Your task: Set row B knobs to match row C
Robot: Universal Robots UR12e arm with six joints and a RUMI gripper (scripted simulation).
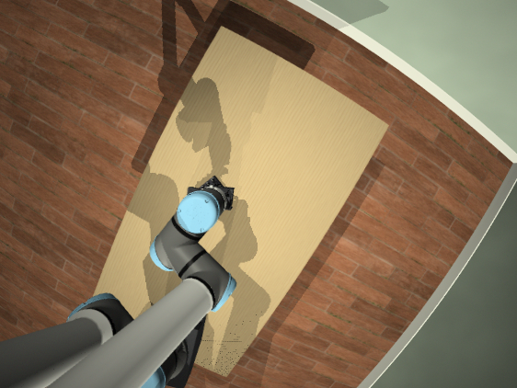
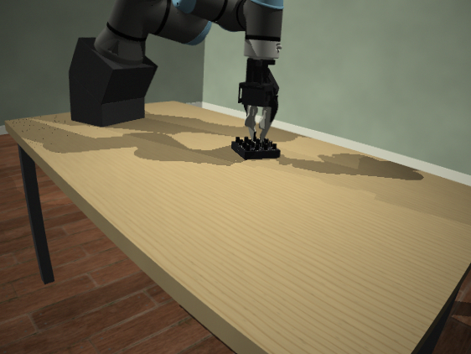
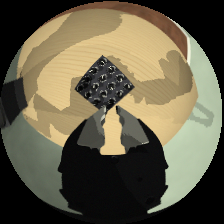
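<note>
The knob box (image 2: 253,148) is a small black square block with rows of short black knobs, lying on the wooden table. In the wrist view the box (image 3: 105,82) sits cornerwise, with one corner toward me. The knob marks are too small to read, and I cannot tell which side has the socket. My gripper (image 2: 258,135) points straight down with its fingertips at the height of the knob tops. In the wrist view the fingertips stand a narrow gap apart over the box's near corner, with nothing between them. In the overhead view the wrist (image 1: 202,213) hides most of the box.
The arm's black base block (image 2: 109,84) stands on the far left of the table. The table's edges and dark legs (image 2: 35,218) show at the left. A green wall runs behind the table.
</note>
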